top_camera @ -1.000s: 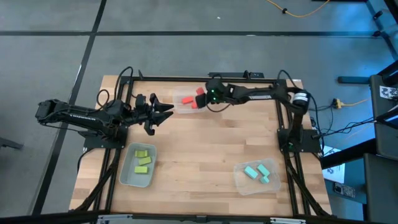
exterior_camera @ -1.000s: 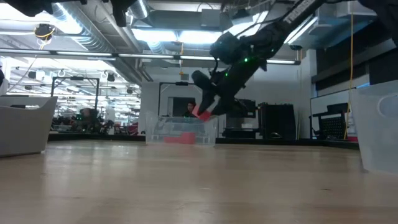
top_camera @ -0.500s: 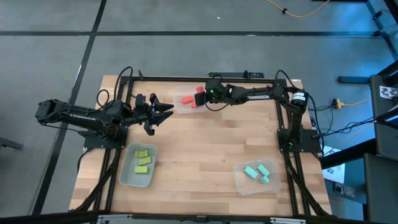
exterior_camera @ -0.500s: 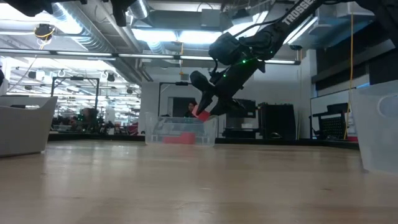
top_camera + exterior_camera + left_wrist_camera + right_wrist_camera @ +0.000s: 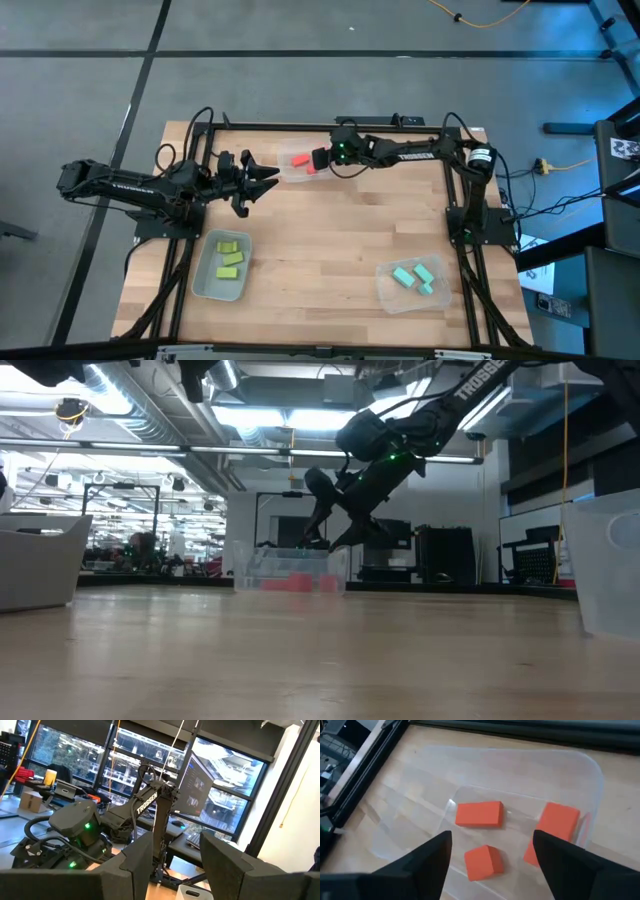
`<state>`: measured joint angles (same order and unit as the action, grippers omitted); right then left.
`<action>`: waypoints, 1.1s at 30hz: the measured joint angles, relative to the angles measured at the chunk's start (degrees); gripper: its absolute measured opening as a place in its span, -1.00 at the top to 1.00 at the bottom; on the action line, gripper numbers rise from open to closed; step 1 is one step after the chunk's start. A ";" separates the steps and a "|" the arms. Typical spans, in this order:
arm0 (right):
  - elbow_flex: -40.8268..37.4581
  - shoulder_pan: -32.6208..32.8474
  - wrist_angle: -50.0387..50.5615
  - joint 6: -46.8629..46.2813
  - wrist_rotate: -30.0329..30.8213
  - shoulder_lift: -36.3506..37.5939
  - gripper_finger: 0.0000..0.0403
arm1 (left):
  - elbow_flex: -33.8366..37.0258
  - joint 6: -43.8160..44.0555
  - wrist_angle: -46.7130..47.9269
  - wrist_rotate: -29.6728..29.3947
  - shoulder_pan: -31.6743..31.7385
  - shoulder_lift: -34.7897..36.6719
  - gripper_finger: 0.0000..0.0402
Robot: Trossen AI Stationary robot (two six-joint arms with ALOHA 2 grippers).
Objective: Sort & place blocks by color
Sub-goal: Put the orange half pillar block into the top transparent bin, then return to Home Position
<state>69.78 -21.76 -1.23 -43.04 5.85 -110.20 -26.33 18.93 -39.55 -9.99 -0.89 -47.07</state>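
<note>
On the wooden desk (image 5: 320, 230), three plastic bins each hold three blocks: orange-red (image 5: 479, 814), yellow-green (image 5: 230, 258), cyan (image 5: 412, 276). The right gripper (image 5: 492, 851) hangs over the red bin (image 5: 580, 775), jaws spread, empty; the left gripper (image 5: 268, 179) waits, jaws parted. Sorting looks complete; next, withdraw.

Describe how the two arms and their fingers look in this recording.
Both arms are dark, jointed and tubular, with black cables looping at their bases. The right arm carries white TROSSEN lettering and a green light near its wrist; the left arm also bears white lettering. Each ends in two dark, flat, angular fingers.
</note>
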 joint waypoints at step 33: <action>-29.34 14.13 -19.17 22.94 -20.98 56.24 -0.06 | 0.00 -0.03 0.89 0.25 -0.01 0.26 0.23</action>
<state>40.44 -7.63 -20.40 -20.09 -15.14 -53.96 -26.33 18.90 -38.66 -9.74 -0.90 -46.81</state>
